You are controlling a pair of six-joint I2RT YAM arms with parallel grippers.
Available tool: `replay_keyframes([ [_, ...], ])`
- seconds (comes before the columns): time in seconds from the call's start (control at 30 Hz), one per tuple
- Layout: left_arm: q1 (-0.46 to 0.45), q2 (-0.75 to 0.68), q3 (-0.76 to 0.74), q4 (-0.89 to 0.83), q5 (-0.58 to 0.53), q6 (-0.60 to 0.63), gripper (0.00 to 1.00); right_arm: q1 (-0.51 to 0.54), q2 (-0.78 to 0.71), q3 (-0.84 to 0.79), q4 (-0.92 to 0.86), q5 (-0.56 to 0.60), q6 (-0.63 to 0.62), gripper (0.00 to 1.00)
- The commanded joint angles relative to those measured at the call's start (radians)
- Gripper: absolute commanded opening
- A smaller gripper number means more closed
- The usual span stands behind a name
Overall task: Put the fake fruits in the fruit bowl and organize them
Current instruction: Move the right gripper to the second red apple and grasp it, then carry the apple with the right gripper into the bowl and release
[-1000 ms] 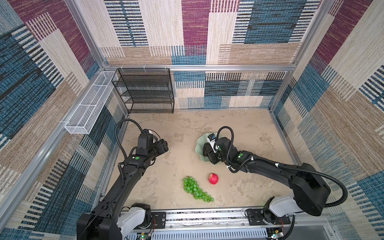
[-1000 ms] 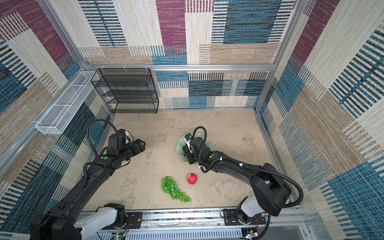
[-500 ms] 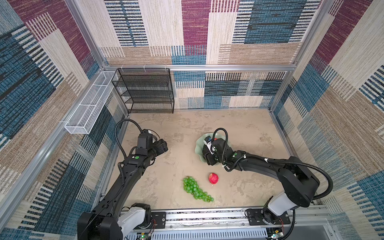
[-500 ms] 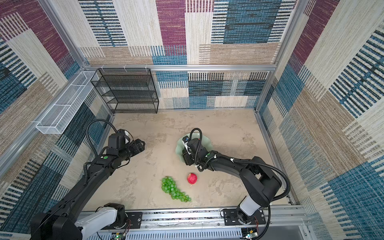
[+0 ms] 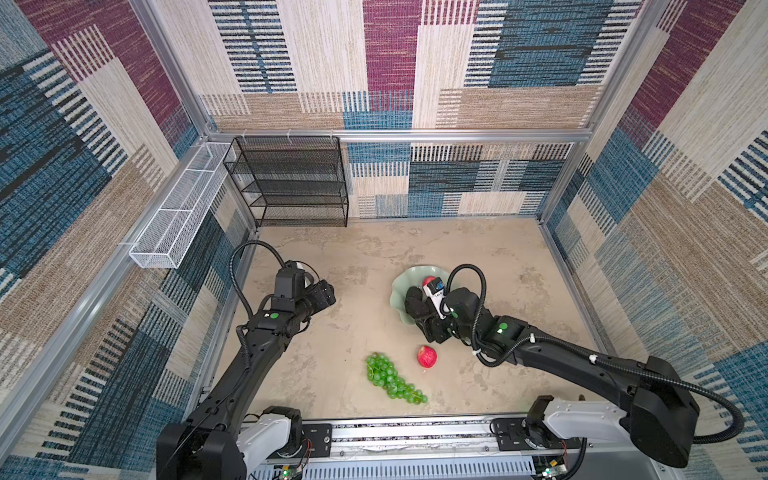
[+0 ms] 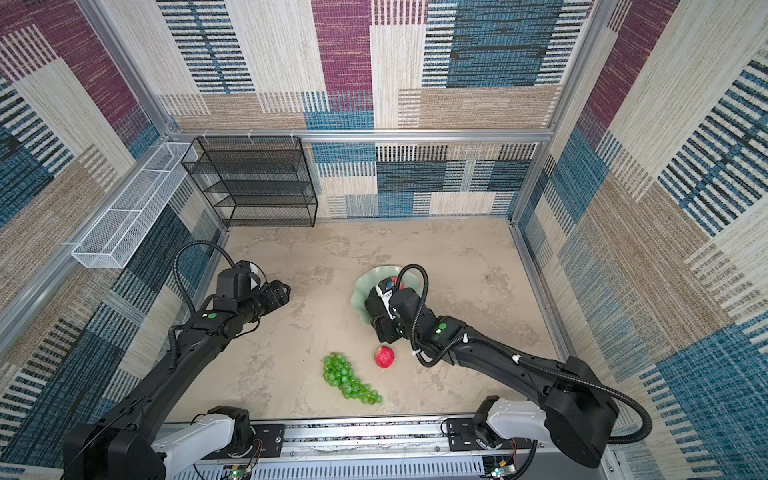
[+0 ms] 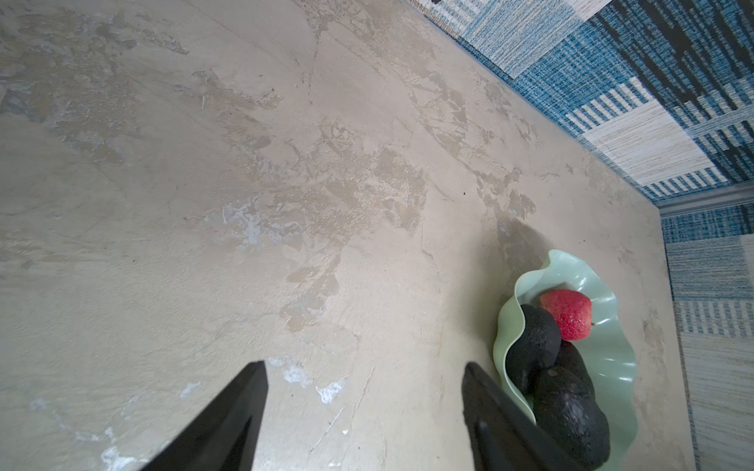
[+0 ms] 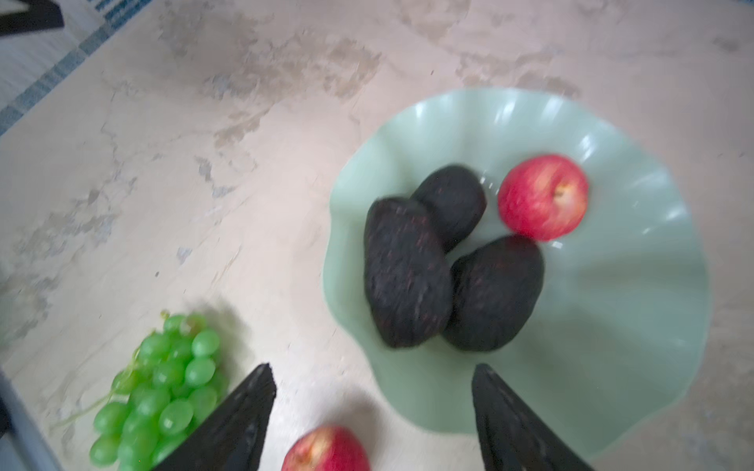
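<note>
- Enclosed on three sides by tall woven patchwork walls (image 5: 390, 62) in blue, plum, tan and cream, edged with aluminium rails (image 5: 415, 135).
- Floored by a beige worktop (image 5: 374, 257), matte and stone-mottled, with darker blotches and a few pale scuffs.
- At the back left, against the wall, a black wire shelf rack (image 5: 291, 183) with several tiers.
- Fixed along the left wall, a long white mesh basket (image 5: 178, 208).
- Right of the worktop's centre, the fruit bowl (image 5: 409, 275), pale mint with a wavy rim, partly covered by the right arm in both top views.
- Above the bowl's near rim, the right hand (image 8: 371, 369), fingers spread wide, gripping nothing.
- Well left of the bowl, over bare worktop, the left hand (image 7: 363, 367), fingers apart and empty.
- Near the front edge, on bare worktop, the green grapes (image 5: 392, 380), outside the bowl.
- Inside the bowl, three dark bumpy avocados (image 8: 404, 273) pressed together.
- Touching one avocado in the bowl, a red apple (image 8: 542, 197).
- Between grapes and bowl, on the worktop, a second red apple (image 5: 427, 356), touching neither.
</note>
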Motion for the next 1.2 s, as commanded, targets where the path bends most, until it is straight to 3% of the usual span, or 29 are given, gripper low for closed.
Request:
replay_keyframes([
  [0.0, 0.002, 0.012, -0.007, 0.052, 0.031, -0.01, 0.78, 0.046, -0.041, -0.055, -0.067, -0.014, 0.121, 0.79],
  [0.2, 0.005, 0.027, -0.016, 0.066, 0.053, -0.023, 0.78, 0.117, -0.021, -0.139, 0.01, -0.044, 0.225, 0.79],
  [0.53, 0.011, 0.022, -0.023, 0.059, 0.056, -0.022, 0.78, 0.125, 0.099, -0.154, 0.085, 0.028, 0.239, 0.76],
  [0.77, 0.017, 0.024, -0.021, 0.056, 0.058, -0.017, 0.78, 0.125, 0.139, -0.157, 0.116, 0.034, 0.262, 0.58],
  [0.97, 0.024, 0.026, -0.028, 0.06, 0.062, -0.016, 0.79, 0.125, 0.043, -0.176, -0.003, 0.077, 0.313, 0.51],
  [1.17, 0.027, 0.034, -0.033, 0.076, 0.064, -0.021, 0.78, 0.104, -0.207, -0.148, -0.212, 0.188, 0.399, 0.5],
])
